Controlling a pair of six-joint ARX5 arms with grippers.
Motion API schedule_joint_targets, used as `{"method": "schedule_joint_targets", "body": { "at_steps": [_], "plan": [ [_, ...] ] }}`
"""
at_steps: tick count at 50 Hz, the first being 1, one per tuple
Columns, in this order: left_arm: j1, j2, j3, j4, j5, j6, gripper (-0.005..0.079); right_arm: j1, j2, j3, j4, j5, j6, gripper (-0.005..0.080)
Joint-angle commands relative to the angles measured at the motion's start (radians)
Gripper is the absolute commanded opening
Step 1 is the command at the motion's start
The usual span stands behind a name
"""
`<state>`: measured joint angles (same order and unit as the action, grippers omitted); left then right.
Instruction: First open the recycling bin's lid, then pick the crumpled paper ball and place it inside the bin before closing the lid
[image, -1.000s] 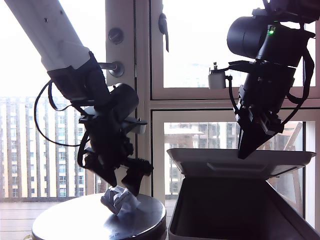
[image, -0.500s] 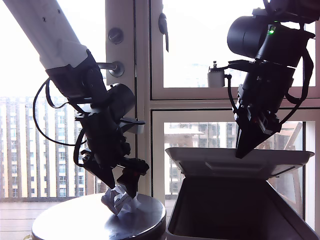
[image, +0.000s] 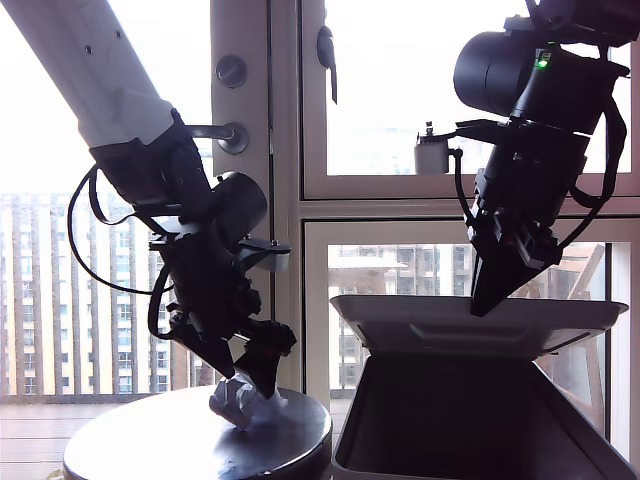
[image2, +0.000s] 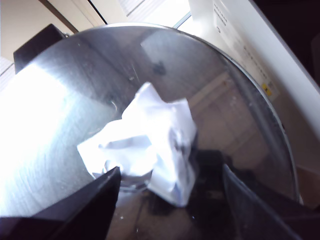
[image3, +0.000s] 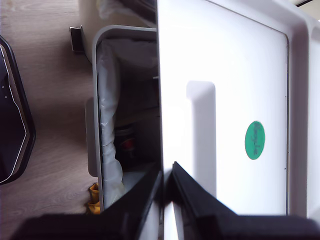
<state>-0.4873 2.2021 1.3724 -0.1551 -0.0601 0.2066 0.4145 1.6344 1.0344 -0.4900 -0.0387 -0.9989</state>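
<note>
My first gripper (image: 243, 378) is spread around the small crumpled white paper ball (image2: 145, 145) on the round shiny table (image2: 60, 105); my second gripper (image3: 166, 180) pinches the flat grey plastic lid's (image3: 225, 100) edge.

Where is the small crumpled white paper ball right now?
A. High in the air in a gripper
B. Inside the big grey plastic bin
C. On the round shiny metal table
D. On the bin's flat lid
C: the small crumpled white paper ball rests on the round shiny metal table, between the open jaws of my first gripper.
</note>
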Motion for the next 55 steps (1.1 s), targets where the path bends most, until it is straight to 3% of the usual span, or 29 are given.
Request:
{"method": "schedule_joint_targets", "body": {
  "at_steps": [1,15,19,23,31,40,55],
  "plan": [
    [0.008,0.049,-0.006,0.008,0.003,0.011,0.0589,0.006,-0.002,0.008,0.022,-0.005,0.008,-0.0012],
    [0.021,0.091,-0.006,0.014,0.003,0.011,0.0585,0.006,-0.002,0.008,0.022,-0.006,0.008,-0.0012],
    [0.021,0.097,-0.006,0.018,0.003,0.011,0.0548,0.006,-0.002,0.009,0.022,-0.007,0.008,-0.0012],
    [0.021,0.098,-0.005,0.023,0.003,0.011,0.0443,0.006,-0.002,0.009,0.024,-0.006,0.008,-0.0012],
    [0.021,0.094,0.005,0.022,0.003,0.011,0.0121,0.006,-0.002,0.009,0.026,-0.007,0.008,-0.0012],
    [0.021,0.094,0.01,0.021,0.003,0.011,-0.0026,0.006,-0.002,0.009,0.027,-0.007,0.008,-0.0012],
    [0.021,0.051,0.011,-0.094,0.003,0.011,-0.0022,0.006,-0.002,0.009,0.029,-0.008,0.01,-0.0012]
  ]
}}
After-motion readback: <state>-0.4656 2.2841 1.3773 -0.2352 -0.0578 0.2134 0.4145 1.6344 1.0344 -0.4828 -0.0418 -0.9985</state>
